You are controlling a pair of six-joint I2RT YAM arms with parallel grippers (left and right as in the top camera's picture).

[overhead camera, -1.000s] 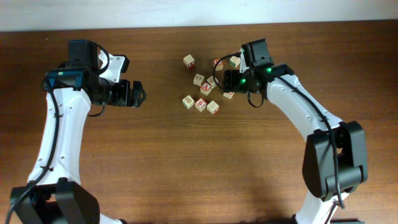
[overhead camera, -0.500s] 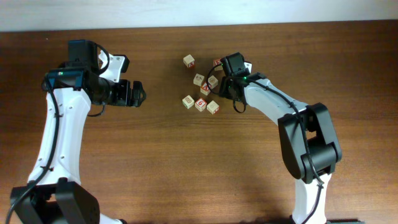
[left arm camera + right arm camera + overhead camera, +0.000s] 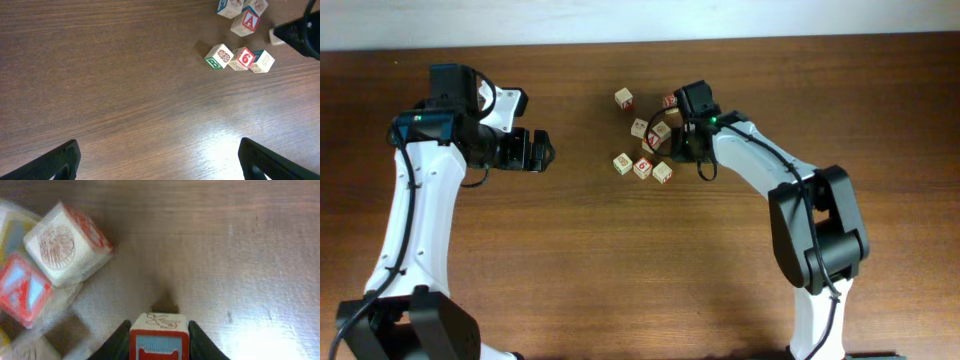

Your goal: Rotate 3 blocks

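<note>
The right gripper [image 3: 159,330] pinched a red-bordered block [image 3: 159,339] on the dark wooden table [image 3: 250,255], the left gripper [image 3: 157,150] gaped wide, and a white strip [image 3: 620,20] edged the far side.

Work surface: dark brown wooden table [image 3: 620,290], grain running lengthwise. Pale wall [image 3: 570,18] strip along far edge. Bright glare patches on tabletop in wrist views.

Left claw [image 3: 544,151] hangs wide open; right claw [image 3: 159,340] pinches a block [image 3: 159,323] between its fingers.
</note>
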